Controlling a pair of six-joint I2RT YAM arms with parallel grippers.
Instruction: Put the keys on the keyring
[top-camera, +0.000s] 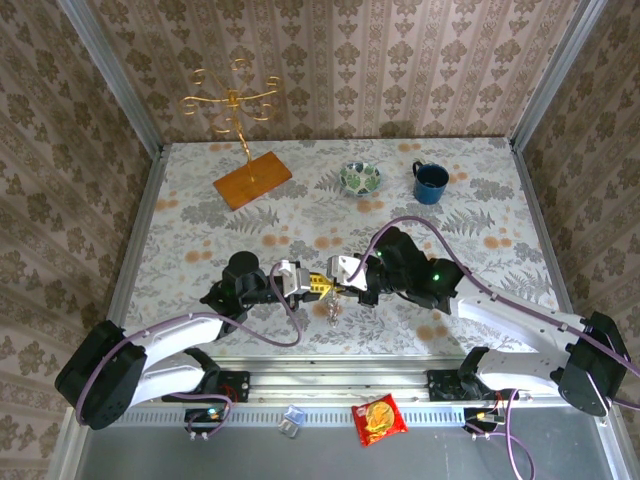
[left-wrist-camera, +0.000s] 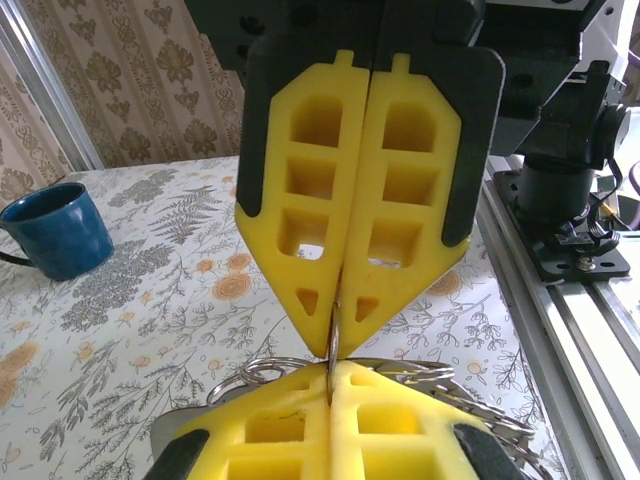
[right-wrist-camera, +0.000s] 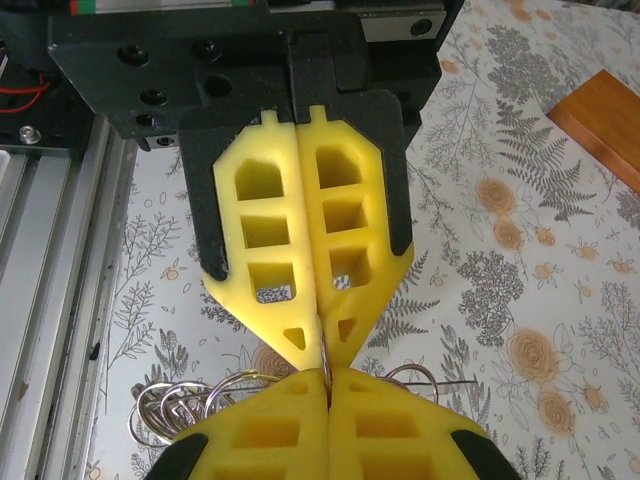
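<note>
My two grippers meet tip to tip above the near middle of the table. The left gripper (top-camera: 318, 284) (left-wrist-camera: 331, 372) is shut on a thin metal keyring (left-wrist-camera: 333, 345) seen edge-on. The right gripper (top-camera: 345, 280) (right-wrist-camera: 328, 378) is shut on the same keyring (right-wrist-camera: 325, 352) from the other side. Loose wire rings (right-wrist-camera: 170, 405) bunch beside the yellow fingers, and toothed keys (left-wrist-camera: 495, 415) hang off to one side. In the top view a small cluster of keys (top-camera: 331, 306) dangles just below the joined tips.
A blue mug (top-camera: 431, 181) and a patterned bowl (top-camera: 360, 178) stand at the back. A gold wire stand on a wooden base (top-camera: 252, 178) sits back left. A red snack packet (top-camera: 379, 418) lies on the front rail.
</note>
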